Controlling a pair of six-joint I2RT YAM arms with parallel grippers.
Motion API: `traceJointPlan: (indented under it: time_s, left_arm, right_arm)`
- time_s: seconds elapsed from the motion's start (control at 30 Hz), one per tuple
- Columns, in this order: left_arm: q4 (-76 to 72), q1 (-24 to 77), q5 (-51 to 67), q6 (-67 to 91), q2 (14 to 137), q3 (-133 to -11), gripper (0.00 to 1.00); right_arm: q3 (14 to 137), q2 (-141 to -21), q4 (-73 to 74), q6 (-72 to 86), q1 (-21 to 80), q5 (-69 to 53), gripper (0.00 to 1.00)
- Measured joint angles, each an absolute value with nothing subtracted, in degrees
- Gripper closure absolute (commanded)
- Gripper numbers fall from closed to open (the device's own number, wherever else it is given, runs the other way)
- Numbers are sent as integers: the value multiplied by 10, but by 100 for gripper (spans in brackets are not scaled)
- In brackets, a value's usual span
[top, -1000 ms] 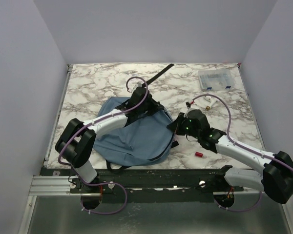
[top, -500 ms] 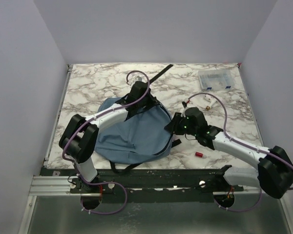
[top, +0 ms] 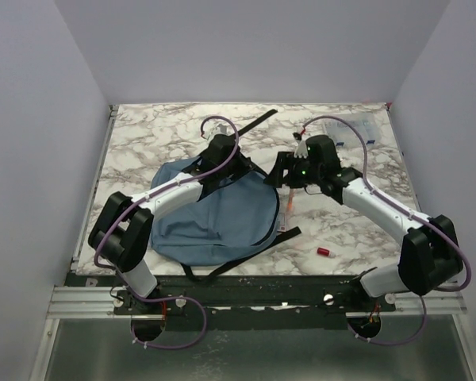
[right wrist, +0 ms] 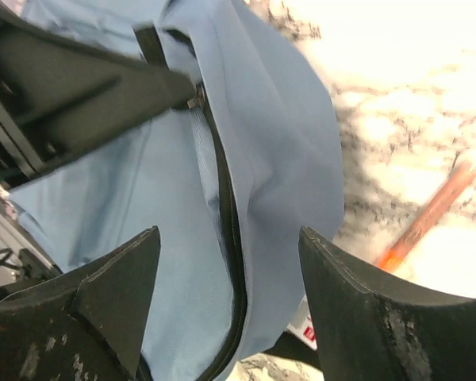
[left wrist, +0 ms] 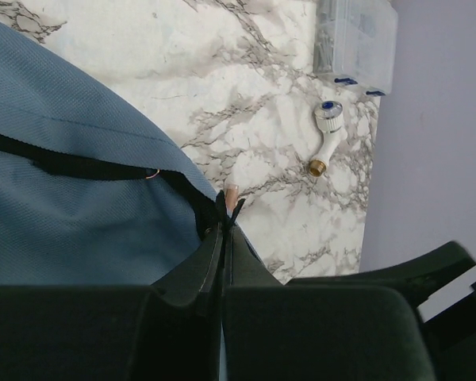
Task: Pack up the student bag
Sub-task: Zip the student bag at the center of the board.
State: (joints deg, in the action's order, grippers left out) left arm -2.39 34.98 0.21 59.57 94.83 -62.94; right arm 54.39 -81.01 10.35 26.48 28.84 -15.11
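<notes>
Right arm has swung away from the near side of the bag toward the far middle of the table [top: 143, 135]; bag has slid a little with the left arm's pull.

- Nearest: small red cylinder [top: 324, 252] on bare marble, well apart from everything else.
- student bag [top: 214, 218] lies flat, left of centre, black straps trailing off its near edge.
- Orange pen [top: 288, 204] lies on the table just beside the bag's right edge, still unpacked.
- left gripper [left wrist: 224, 208] has its fingers pressed together on the zipper end at the bag's far right rim. Right wrist view shows a metal pull at its tip.
- right gripper [top: 282, 171] hovers over that same rim, fingers spread wide with nothing between them.
- Farther right: white fitting with blue cap [left wrist: 325, 139], then the clear plastic box [left wrist: 355, 40] by the wall. Loose black strap [top: 258, 121] at the far edge.

Risks, as I judge them:
- Zipper line looks barely parted, and soft cloth may bunch and drag rather than open.
- Both grippers crowd one spot, so they may bump.
- More bag slide could shove the pen or cover it.
- Right arm's cable loops over the box and may snag.
</notes>
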Motion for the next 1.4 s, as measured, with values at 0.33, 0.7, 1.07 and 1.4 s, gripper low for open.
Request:
traceJointPlan:
  time_s: [0.33,0.7,1.07,1.4]
  left_arm:
    - [-25,350,12,597,938,-629,100]
    - [-29,338,16,608,938,-629,100]
    - [-39,277,24,649,980,-623,100]
    - [-56,259,136,587,960,-608,46]
  right_arm:
    - [633,-921,119,255,259,-257,46]
    - [670,-982,131,265,258,-271,100]
    - [488,-891,-42,420,203,-332,99]
    - [557,-922,36,360,195,-342,47]
